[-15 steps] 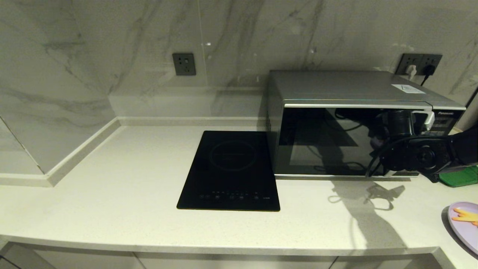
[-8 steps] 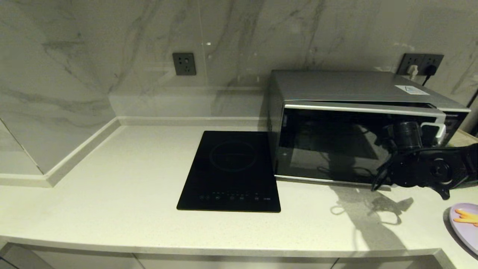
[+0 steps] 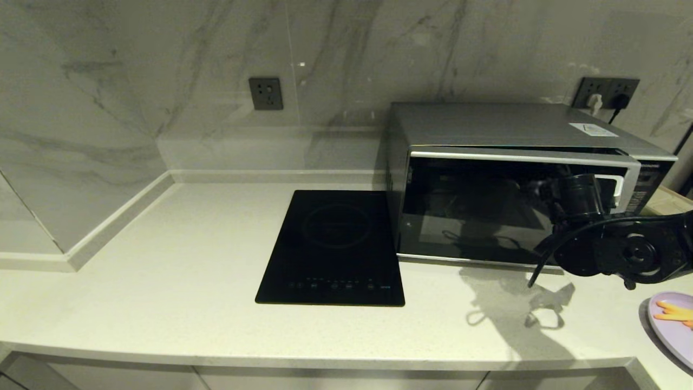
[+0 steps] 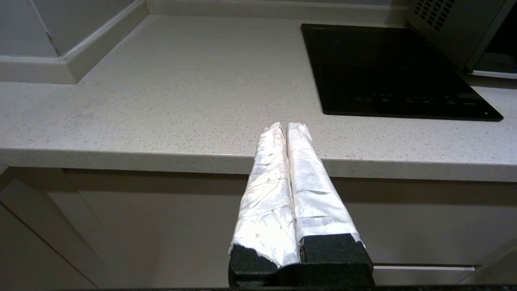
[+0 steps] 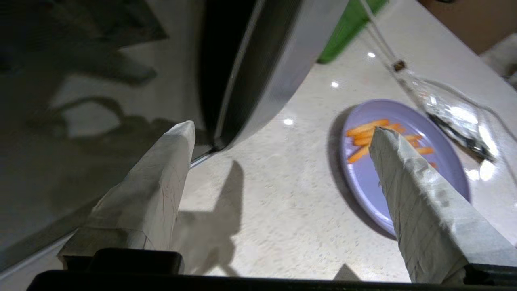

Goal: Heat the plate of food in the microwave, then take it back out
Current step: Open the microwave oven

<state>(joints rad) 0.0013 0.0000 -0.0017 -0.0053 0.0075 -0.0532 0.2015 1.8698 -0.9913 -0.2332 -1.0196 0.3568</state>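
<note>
Right gripper (image 5: pixel 278 133), fingers spread wide and empty, hangs by the microwave's (image 3: pixel 509 162) right front corner, its door ajar. Plate of food (image 3: pixel 674 325) sits on the counter's near right, not yet loaded; heating and retrieval remain. Left gripper (image 4: pixel 282 131) is parked, closed, above counter height.

Silver microwave (image 3: pixel 503 127), dark glass door; lilac plate (image 5: pixel 365 173), orange fries; black hob (image 3: pixel 333 246); grey-veined marble wall (image 3: pixel 162 65).

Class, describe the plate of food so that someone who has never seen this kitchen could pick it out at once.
Start at the big silver microwave standing against the marble wall. On the pale countertop in front of its right end lies the plate of food. It is round, shallow and lilac, with a few thin orange fries, unlike the green tray behind it or the flat black hob.
</note>
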